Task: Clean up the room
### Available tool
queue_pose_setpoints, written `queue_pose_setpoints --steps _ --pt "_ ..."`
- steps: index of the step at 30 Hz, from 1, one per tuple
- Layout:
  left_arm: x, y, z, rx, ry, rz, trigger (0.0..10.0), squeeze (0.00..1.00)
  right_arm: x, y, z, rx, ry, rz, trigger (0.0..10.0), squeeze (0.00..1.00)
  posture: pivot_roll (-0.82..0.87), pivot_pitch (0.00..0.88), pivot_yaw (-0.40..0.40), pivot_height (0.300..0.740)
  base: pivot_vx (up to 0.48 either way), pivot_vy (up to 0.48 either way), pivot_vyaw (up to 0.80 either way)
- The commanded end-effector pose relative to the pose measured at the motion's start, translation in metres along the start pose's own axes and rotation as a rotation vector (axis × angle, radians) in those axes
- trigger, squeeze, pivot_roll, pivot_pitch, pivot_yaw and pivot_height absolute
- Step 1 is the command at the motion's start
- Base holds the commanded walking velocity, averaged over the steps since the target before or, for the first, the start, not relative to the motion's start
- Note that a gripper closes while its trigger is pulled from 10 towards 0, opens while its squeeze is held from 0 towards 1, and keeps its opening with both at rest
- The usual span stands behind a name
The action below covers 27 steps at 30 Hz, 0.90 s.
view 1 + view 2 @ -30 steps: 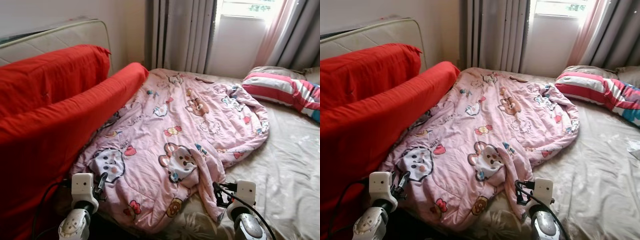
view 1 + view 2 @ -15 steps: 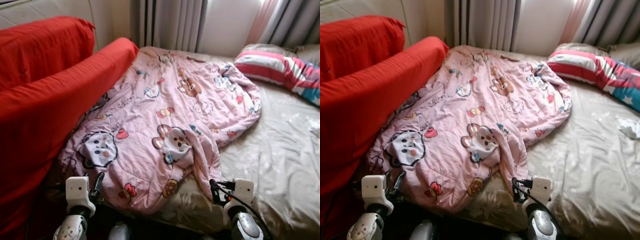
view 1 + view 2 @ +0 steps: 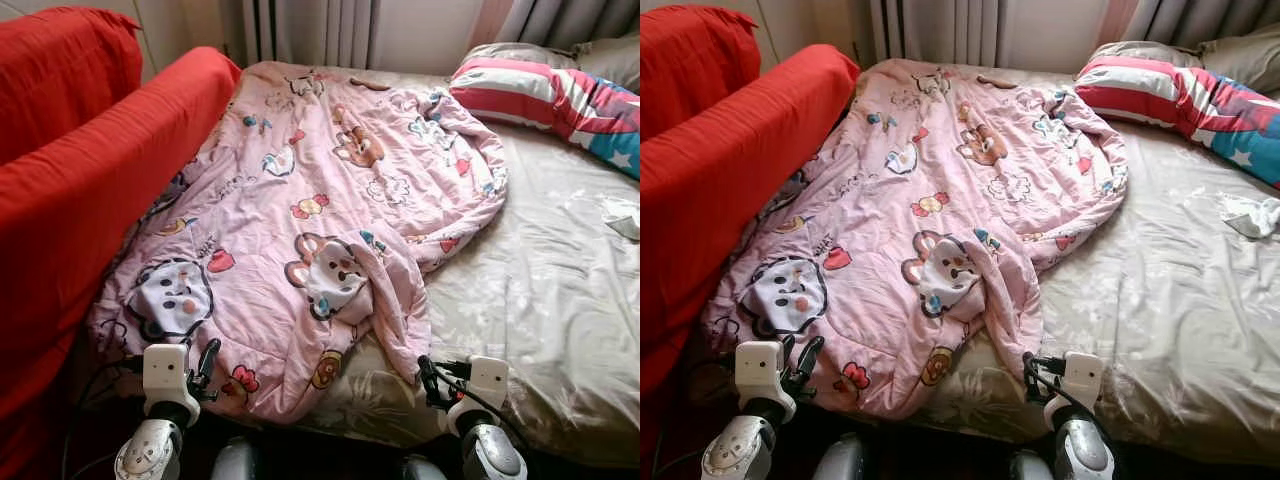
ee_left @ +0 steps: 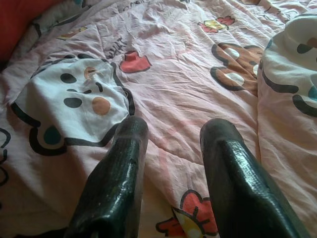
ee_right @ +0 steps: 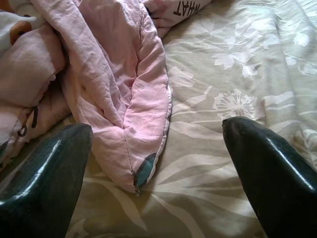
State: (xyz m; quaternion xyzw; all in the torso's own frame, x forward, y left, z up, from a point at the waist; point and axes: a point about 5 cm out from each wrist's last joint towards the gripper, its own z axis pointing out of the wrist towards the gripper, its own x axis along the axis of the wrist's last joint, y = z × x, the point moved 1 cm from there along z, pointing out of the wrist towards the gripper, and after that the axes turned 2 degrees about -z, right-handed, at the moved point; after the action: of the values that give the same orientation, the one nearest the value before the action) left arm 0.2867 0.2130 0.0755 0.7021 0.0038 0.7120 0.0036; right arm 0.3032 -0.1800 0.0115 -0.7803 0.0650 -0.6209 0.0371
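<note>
Left hand (image 3: pixel 208 362): held low at the foot of the bed, fingers (image 4: pixel 121 168) apart and aimed at the quilt's near edge, nothing gripped.
Right hand (image 3: pixel 432 380): fingers spread wide, poised before the quilt's folded corner (image 5: pixel 141 171), presumably so both corners can be taken at once.
Quilt (image 3: pixel 330 200): pink, cartoon-printed, left rumpled over the bed's left half; one corner is doubled over onto the sheet.
Bed (image 3: pixel 560 300): beige floral sheet is bared on the right side.
Pillow (image 3: pixel 540 85): striped, lying at the head.
Tissue (image 3: pixel 1250 212): crumpled white scrap lying on the sheet.
Sofa (image 3: pixel 90 170): red, pressed against the quilt's left edge.
</note>
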Motion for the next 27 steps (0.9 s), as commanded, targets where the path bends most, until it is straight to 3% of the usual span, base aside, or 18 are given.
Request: queue_pose_setpoints --steps 1,6,12,21,27 --pt "-0.004 0.0 -0.004 0.005 -0.02 -0.007 10.0 0.0 -0.006 0.005 -0.005 -0.011 -0.014 -0.006 10.0 0.0 0.01 0.244 -0.028 0.6 0.0 0.0 0.0" --pt "-0.004 0.002 -0.005 0.0 -0.022 -0.012 10.0 0.0 -0.007 0.005 -0.006 -0.005 -0.021 -0.018 10.0 0.0 0.01 0.236 -0.031 0.6 0.0 0.0 0.0" --pt "-0.003 0.002 -0.005 0.004 -0.025 -0.012 10.0 0.0 -0.012 -0.003 -0.007 0.04 -0.041 -0.062 10.0 0.0 0.02 0.231 -0.036 0.6 0.0 0.0 0.71" --pt "-0.004 0.003 -0.005 -0.003 -0.027 -0.013 10.0 0.0 -0.015 -0.005 -0.008 0.039 -0.048 -0.038 10.0 0.0 0.01 0.201 -0.031 0.6 0.0 0.0 0.0" --pt "-0.003 0.004 -0.003 -0.01 -0.026 -0.013 10.0 0.0 -0.014 -0.005 -0.008 0.036 -0.047 -0.039 10.0 0.0 0.01 0.196 -0.028 0.6 0.246 0.0 0.0"
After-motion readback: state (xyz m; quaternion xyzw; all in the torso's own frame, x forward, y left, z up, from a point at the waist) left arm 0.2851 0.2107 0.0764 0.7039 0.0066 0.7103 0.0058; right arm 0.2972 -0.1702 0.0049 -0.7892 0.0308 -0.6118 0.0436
